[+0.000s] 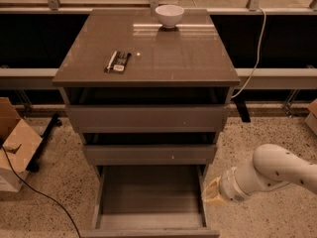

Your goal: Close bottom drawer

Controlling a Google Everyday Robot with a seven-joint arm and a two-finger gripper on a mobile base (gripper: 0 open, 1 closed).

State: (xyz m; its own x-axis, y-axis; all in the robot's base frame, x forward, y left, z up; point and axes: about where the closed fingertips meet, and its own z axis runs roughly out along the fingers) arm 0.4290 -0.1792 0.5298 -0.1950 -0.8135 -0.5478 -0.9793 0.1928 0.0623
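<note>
**Gripper beside the open bottom drawer**

The white arm (280,168) comes in from the lower right edge of the view, low over the speckled floor, its forearm slanting down and leftward toward the cabinet (148,53). At its end, the tan-tipped gripper (211,192) sits just beside the right wall of the bottom drawer (148,190), at about the middle of that wall. Whether it touches the wall cannot be told; it is closed, and nothing is seen held in it.

The cabinet has three drawers. The bottom drawer, directly left of the gripper, is pulled far out, its one shallow grey tray bare and its front panel at the lower edge of the view. Above and left of the gripper, the middle drawer (148,153) and top drawer (148,118) each stand slightly out.

On the cabinet top, far above the gripper, are one white bowl (169,15) at the back and one flat dark packet (118,62) toward the left. One cardboard box (15,145) stands well to the gripper's left, with one black cable (37,191) on the floor beside it.
</note>
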